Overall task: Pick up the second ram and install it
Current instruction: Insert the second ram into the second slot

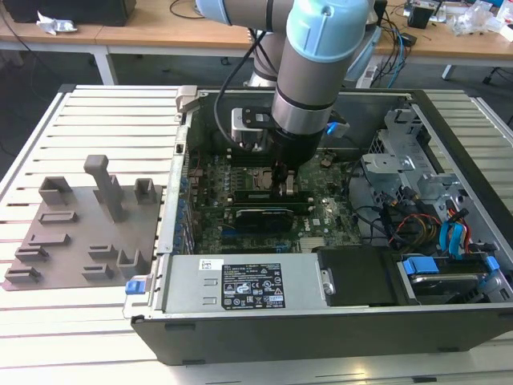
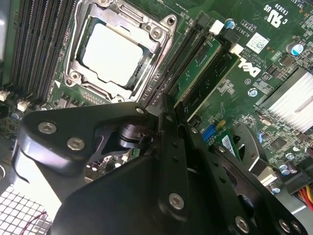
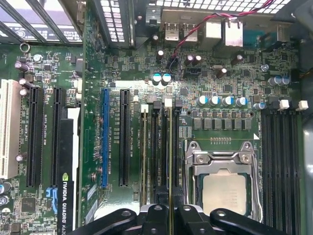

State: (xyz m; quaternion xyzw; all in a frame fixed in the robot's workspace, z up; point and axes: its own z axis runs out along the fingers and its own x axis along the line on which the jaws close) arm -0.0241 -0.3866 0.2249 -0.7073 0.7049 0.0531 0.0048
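Second wrist view has the gripper (image 2: 168, 117) pinching the ram (image 2: 198, 73), which stands on edge in a slot just beside the CPU socket (image 2: 117, 54)

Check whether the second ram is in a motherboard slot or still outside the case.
In a slot: the second ram stands on edge among the black slots beside the CPU socket.

We see a white slatted metal worktop (image 1: 96, 112). On it lies a flat grey plastic fixture plate with raised blocks (image 1: 80, 233), and just beside that, toward the exterior view's right, stands an open dark-grey computer case (image 1: 321, 329).
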